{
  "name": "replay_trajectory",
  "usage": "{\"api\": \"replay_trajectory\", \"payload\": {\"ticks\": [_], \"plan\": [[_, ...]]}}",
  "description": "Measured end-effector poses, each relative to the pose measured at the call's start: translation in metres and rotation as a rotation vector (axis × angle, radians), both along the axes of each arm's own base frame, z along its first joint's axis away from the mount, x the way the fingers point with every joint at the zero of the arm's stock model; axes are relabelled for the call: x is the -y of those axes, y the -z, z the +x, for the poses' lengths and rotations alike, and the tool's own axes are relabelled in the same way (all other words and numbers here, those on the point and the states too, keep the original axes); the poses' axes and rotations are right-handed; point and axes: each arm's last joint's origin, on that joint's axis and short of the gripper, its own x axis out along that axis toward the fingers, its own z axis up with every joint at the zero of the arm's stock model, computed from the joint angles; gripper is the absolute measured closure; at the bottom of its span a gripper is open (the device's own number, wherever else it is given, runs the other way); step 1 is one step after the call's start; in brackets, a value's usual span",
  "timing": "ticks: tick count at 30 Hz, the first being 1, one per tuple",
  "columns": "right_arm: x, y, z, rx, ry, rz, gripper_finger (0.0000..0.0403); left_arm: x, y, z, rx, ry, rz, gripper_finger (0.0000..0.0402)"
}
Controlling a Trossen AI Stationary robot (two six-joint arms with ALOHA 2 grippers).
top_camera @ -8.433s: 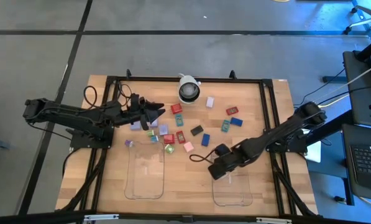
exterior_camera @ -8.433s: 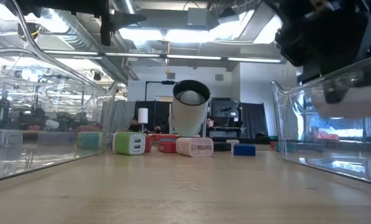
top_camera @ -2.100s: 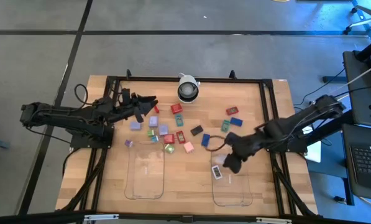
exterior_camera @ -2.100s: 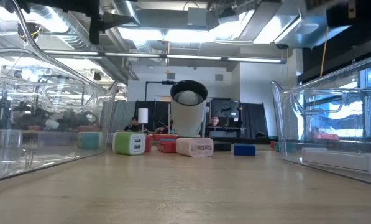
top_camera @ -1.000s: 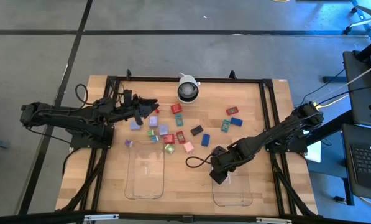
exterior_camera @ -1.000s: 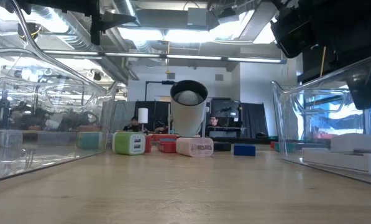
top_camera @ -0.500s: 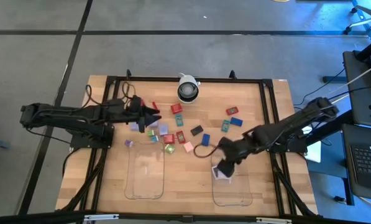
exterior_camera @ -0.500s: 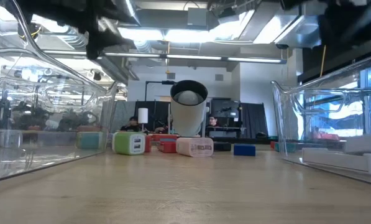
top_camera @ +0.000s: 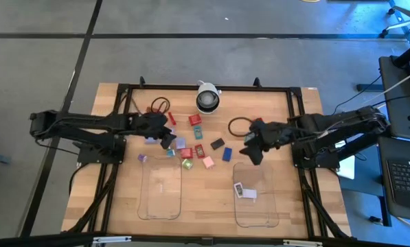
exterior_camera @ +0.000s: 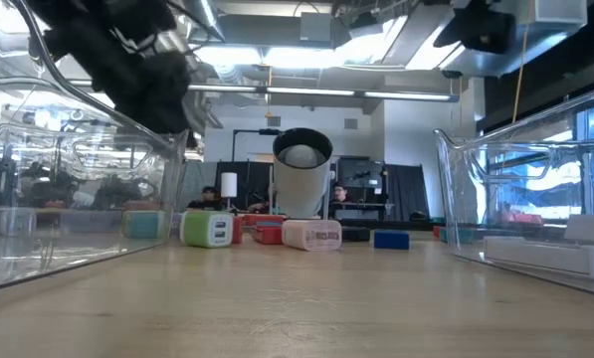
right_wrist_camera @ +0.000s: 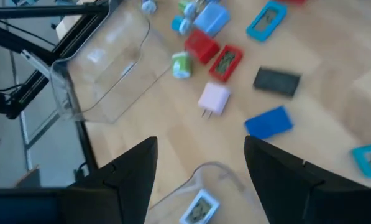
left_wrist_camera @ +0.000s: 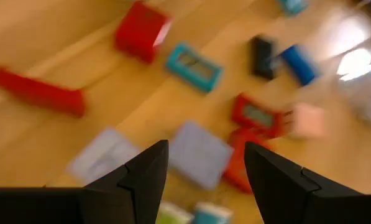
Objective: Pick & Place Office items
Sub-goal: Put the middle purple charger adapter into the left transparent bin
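Office items (top_camera: 191, 140) lie scattered on the wooden table (top_camera: 122, 206) in the middle band in front of the white-and-black camera dome (top_camera: 207, 100); among them are a red block (right_wrist_camera: 202, 46), a pink block (right_wrist_camera: 214, 98), a blue block (right_wrist_camera: 269, 122), a black block (right_wrist_camera: 276, 81) and a lilac block (left_wrist_camera: 199, 153). Two clear trays sit at the near edge; the left tray (top_camera: 159, 206) holds nothing visible in the high view; the right tray (top_camera: 258, 209) holds two white items, one with a dark face (top_camera: 244, 191), lying flat near its left wall; in the right wrist view the dark-faced piece shows inside the tray's rim (right_wrist_camera: 201, 208). Left gripper (top_camera: 167, 137) hangs over the left part of the cluster, fingers parted with a clear gap and nothing between them; the lilac block lies below that gap. Right gripper (top_camera: 251, 152) is raised over the table between the cluster and the right tray's far edge; its fingers stand apart and carry nothing; the blue block and pink block lie on the wood to its left.
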Motion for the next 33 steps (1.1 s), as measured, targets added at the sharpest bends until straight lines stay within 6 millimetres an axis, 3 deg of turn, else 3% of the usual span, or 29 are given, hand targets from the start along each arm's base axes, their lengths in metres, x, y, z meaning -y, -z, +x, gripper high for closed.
{"api": "replay_trajectory", "payload": {"ticks": [6, 15, 20, 27, 33], "plan": [[0.02, -0.002, 0.001, 0.008, -0.043, -0.13, 0.0159, -0.015, -0.001, 0.007, -0.25, -0.102, 0.029, 0.0194], [0.047, -0.001, 0.003, -0.001, -0.076, -0.206, 0.0159, -0.027, 0.022, 0.026, -0.391, -0.176, -0.065, 0.0194], [0.06, -0.001, 0.003, 0.0, -0.108, -0.208, 0.0159, -0.029, 0.032, 0.033, -0.43, -0.219, -0.1, 0.019], [0.075, -0.001, 0.001, -0.002, -0.119, -0.239, 0.0159, -0.033, 0.029, 0.04, -0.395, -0.214, -0.185, 0.018], [0.083, -0.001, 0.0, -0.008, -0.101, -0.254, 0.0159, -0.035, 0.029, 0.037, -0.393, -0.327, -0.21, 0.0176]]}}
